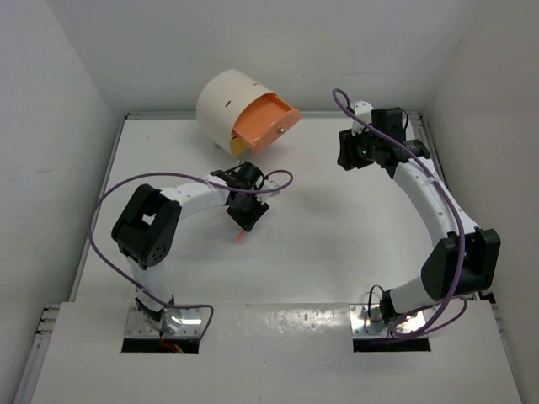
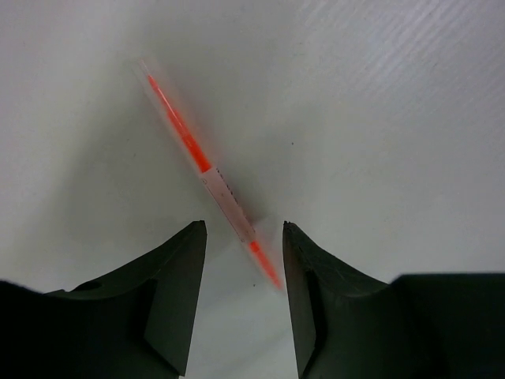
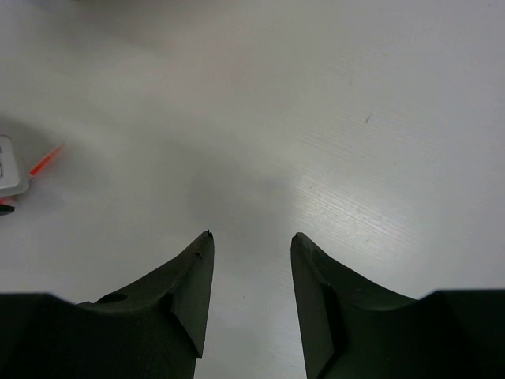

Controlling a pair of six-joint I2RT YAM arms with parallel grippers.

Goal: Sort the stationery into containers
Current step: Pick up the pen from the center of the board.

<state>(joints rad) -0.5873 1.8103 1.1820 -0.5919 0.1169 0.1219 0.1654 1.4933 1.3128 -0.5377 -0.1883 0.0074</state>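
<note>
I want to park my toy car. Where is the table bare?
Bare: the middle of the table, between the left arm and the right arm. Crowded: near the cabinet and its open drawer, where the left tool hangs over a pen.

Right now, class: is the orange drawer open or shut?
Open. The orange drawer juts out of the cabinet, and the top view looks down into it.
</note>
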